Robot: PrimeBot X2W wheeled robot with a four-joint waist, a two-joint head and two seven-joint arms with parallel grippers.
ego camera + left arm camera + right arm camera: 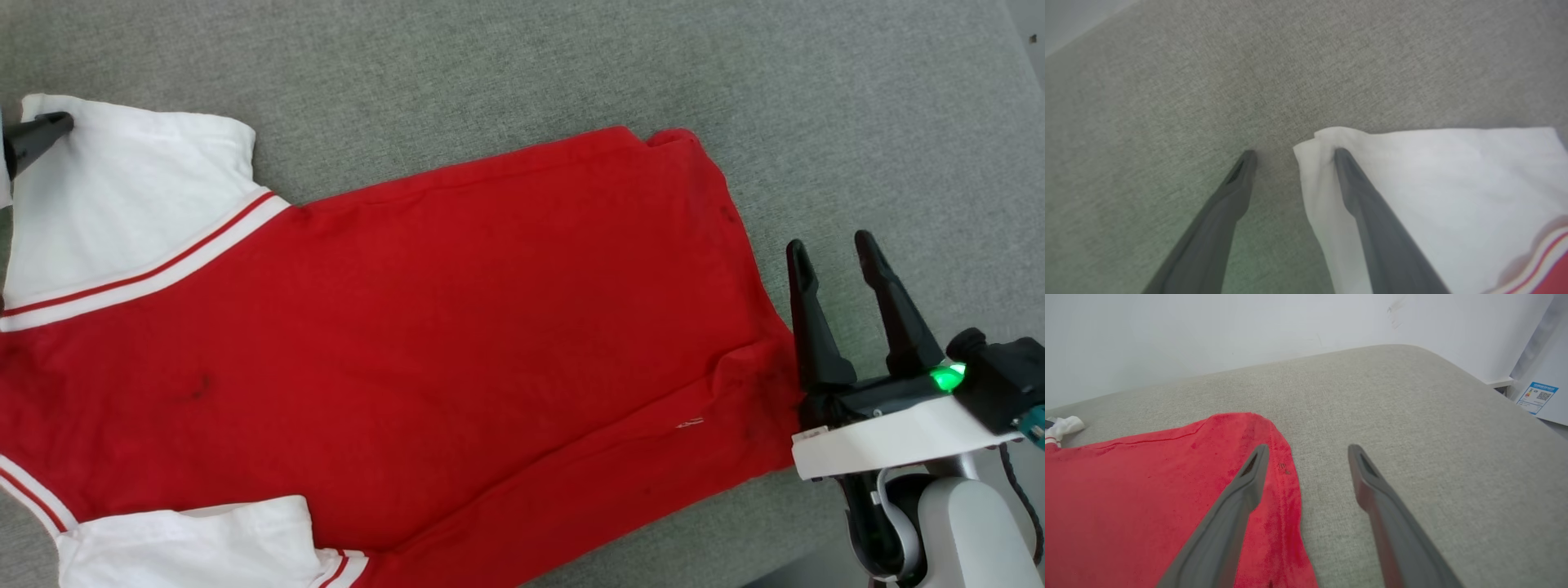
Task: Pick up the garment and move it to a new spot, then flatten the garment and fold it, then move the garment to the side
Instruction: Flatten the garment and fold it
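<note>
Red garment [457, 310] lies flat across grey cushion [571, 65] | left gripper [1294, 157] spread, one finger on white sleeve [122, 196] corner, upper left | right gripper [833, 249] spread beside hem, right

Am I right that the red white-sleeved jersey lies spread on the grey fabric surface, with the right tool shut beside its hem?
Not quite: the right tool is open, jaws apart, per the right wrist view. The red white-sleeved jersey does lie spread on the grey fabric surface.
</note>
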